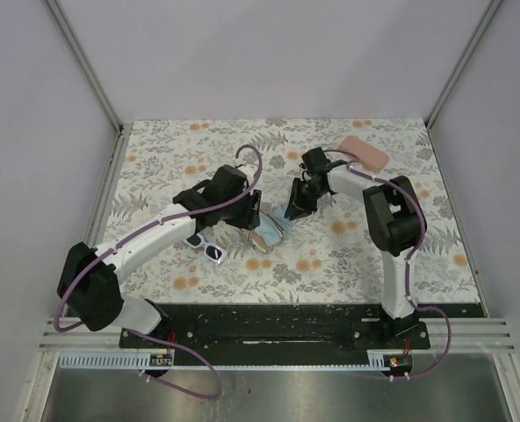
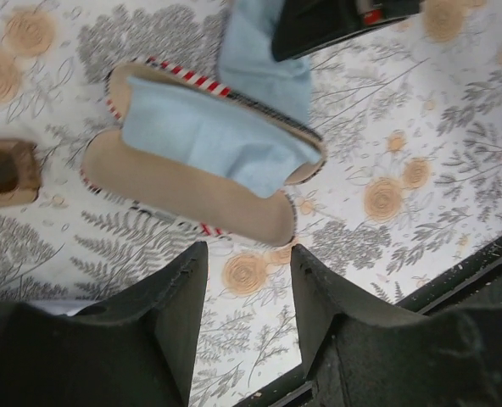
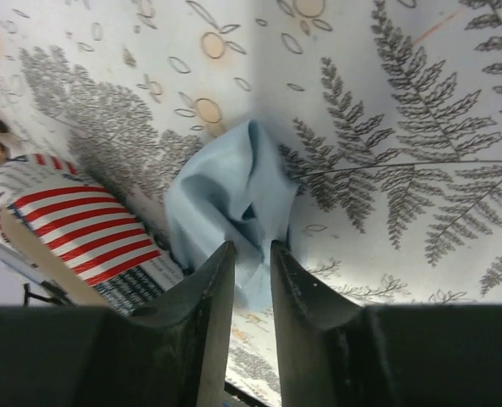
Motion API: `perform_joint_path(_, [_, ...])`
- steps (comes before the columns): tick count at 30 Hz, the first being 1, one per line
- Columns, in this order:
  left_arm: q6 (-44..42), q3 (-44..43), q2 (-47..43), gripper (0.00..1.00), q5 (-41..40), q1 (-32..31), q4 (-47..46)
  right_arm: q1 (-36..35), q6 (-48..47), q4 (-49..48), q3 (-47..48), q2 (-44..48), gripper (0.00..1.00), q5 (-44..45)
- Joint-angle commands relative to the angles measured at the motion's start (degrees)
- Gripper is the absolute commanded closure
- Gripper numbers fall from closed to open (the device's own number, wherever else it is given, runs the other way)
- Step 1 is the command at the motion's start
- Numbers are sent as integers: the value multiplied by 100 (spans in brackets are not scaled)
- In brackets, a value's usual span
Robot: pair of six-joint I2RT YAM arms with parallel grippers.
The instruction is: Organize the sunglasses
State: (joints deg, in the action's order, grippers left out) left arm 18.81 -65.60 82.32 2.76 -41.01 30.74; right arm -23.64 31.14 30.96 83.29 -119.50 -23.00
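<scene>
Soft, even white light is falling from overhead onto the floral table (image 1: pixel 348 264), washing the pale enclosure walls (image 1: pixel 269 53) nearly flat and casting only faint, diffuse shadows beneath the arms, with no glare showing. In the wrist views the left gripper (image 2: pixel 248 248) and right gripper (image 3: pixel 251 246) are looming as dark, nearly featureless shapes, seemingly too close for focus, while the blue cloth (image 3: pixel 225 186) is rendering crisp, its folds shading gently. Patterns are stretching slightly toward the frame edges in those close views.

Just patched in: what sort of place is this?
Likely a lab robot cell: white panels on metal posts enclose a floral-covered table, left arm and right arm bolted at its edge.
</scene>
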Motion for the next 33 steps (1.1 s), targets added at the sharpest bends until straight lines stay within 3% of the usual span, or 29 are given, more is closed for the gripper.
perform_joint_path(1, [325, 486, -357, 52, -101, 357, -331, -44, -143, -108, -93, -38, 74, 366])
perform_joint_path(3, [387, 680, -489, 51, -101, 506, -454, 34, -196, -82, -111, 6, 91, 542])
perform_joint_path(5, [439, 812, -585, 50, -22, 664, -586, 306, -178, -64, -189, 111, 100, 648])
perform_joint_path(12, [448, 629, -192, 48, 391, 1394, -991, 1264, 164, -274, -734, 918, 99, 1192])
perform_joint_path(13, [431, 549, -51, 48, 409, 1464, -1026, 1300, 173, -283, -796, 1094, 85, 1289])
perform_joint_path(14, [405, 436, 116, 48, 470, 1526, -1052, 1300, 182, -292, -866, 1287, 59, 1359])
perform_joint_path(15, [387, 313, 291, 48, 540, 1570, -1070, 1292, 182, -327, -954, 1454, 39, 1369])
perform_joint_path(18, [360, -4, 810, 52, 611, 1667, -1088, 1283, 253, -459, -1322, 2069, 30, 1387])
perform_joint_path(22, [369, -111, 1206, 58, 760, 1702, -1272, 994, 218, -424, -1753, 2642, 42, 1325])
perform_joint_path(29, [325, 100, 1357, 65, 717, 1702, -1387, -210, 410, -529, -2553, 2915, 74, 1176])
perform_joint_path(33, [316, 381, 1260, 72, 681, 1702, -1457, -624, 630, -819, -2914, 2889, 80, 1114])
